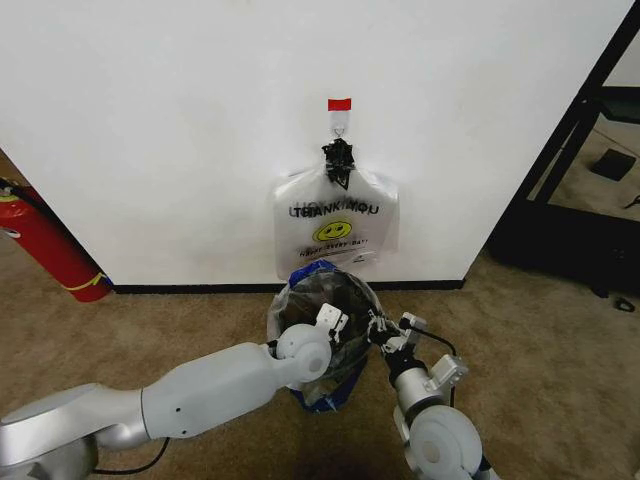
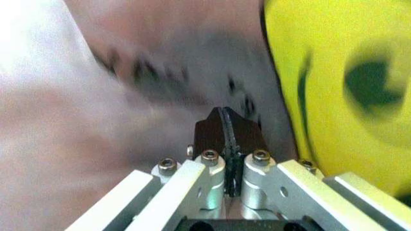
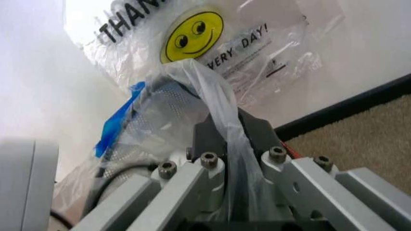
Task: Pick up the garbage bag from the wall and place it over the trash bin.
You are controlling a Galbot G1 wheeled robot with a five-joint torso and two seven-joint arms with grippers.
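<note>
A strip of the garbage bag [image 3: 222,115] is pinched between the closed fingers of the right gripper [image 1: 380,331] at the right rim of the trash bin [image 1: 330,385]. The left gripper [image 1: 335,320] is clamped shut inside the bin — whether film is held cannot be told. One translucent, smiley-printed bag is draped over one bin. Behind hangs one bundle of bags [image 1: 335,225] on the wall [image 1: 180,120]; a fire extinguisher [image 1: 45,245] stands far left.
</note>
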